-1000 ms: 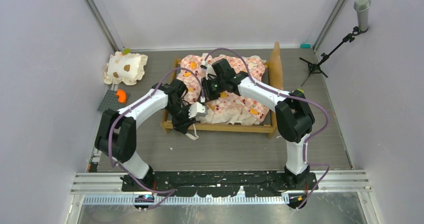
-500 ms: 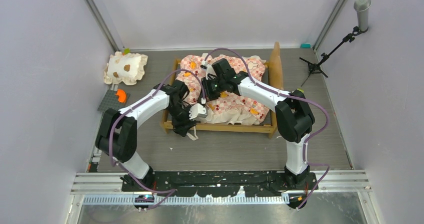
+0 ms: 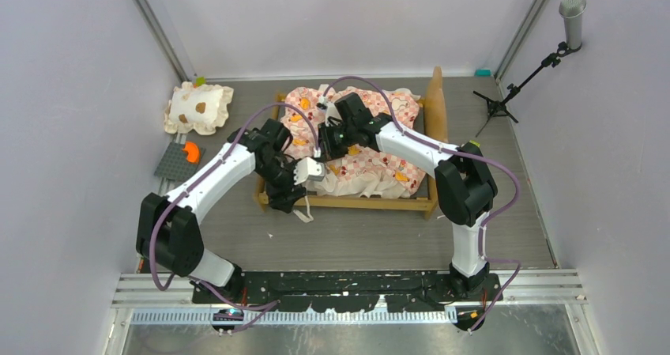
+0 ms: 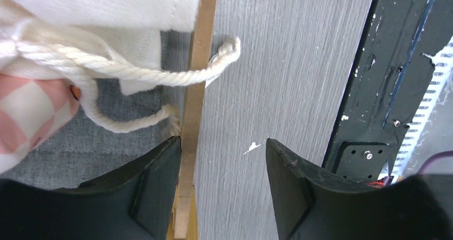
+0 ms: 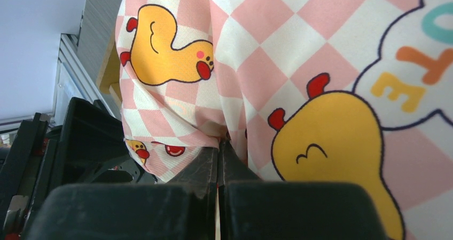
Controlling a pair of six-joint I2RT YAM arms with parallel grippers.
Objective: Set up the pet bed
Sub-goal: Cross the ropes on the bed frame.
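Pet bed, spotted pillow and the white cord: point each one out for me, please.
pet bed [image 3: 371,203]: top external view, near wooden rail.
spotted pillow [image 3: 199,107]: top external view, its middle.
white cord [image 4: 160,78]: left wrist view, twisted strand beside the rail.

Pink checkered cloth mattress [image 5: 256,63]: soft, matt printed weave. Light-wood bed frame rail [image 4: 204,21]: smooth, bare-looking wood. Twisted white cord [image 4: 160,78]: rough fibres, frayed ends. Grey counter [image 4: 278,63]: matt, wood-grained. Left end effector [image 4: 221,144]: matt black plastic.

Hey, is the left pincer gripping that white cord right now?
No, the left pincer is open, and the cord lies beyond its fingertips, not between them.
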